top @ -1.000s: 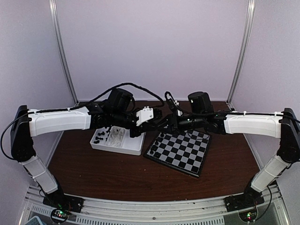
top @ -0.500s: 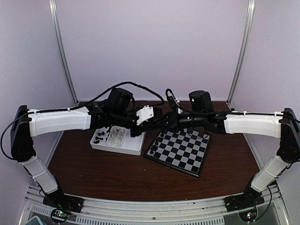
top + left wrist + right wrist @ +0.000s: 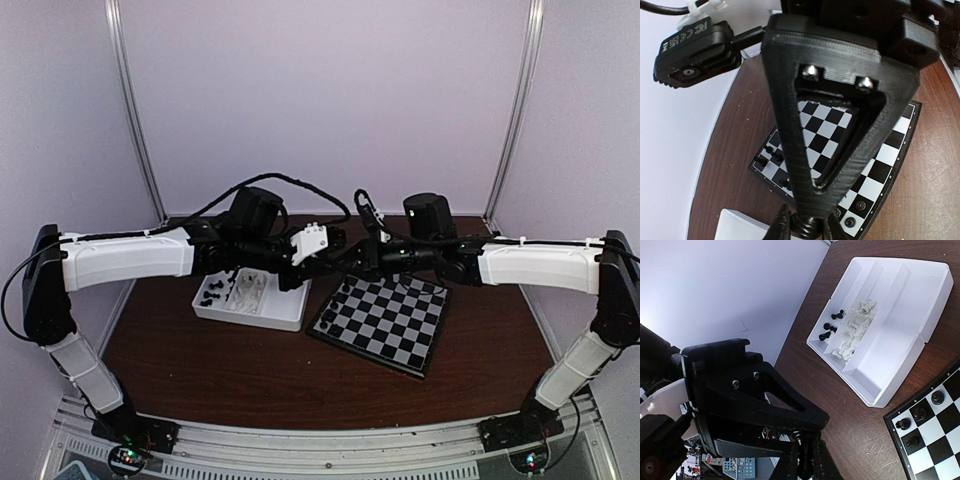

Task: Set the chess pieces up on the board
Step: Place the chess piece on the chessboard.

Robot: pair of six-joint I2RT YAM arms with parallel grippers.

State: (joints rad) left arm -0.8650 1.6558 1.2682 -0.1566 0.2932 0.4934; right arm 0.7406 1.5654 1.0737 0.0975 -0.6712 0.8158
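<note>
Two robot arms meet nose to nose above the far side of the table (image 3: 200, 370). The left pincer (image 3: 805, 227) is clamped on a small black chess piece (image 3: 807, 223). The right pincer (image 3: 807, 460) has its fingers pressed together on the same piece, which is held in the air. Below them the board (image 3: 385, 325) lies askew, with several black pieces (image 3: 772, 152) on its edge squares. Just beside it, a white tray (image 3: 900, 380) holds white pieces (image 3: 855, 332) and a few black ones (image 3: 832, 325).
</note>
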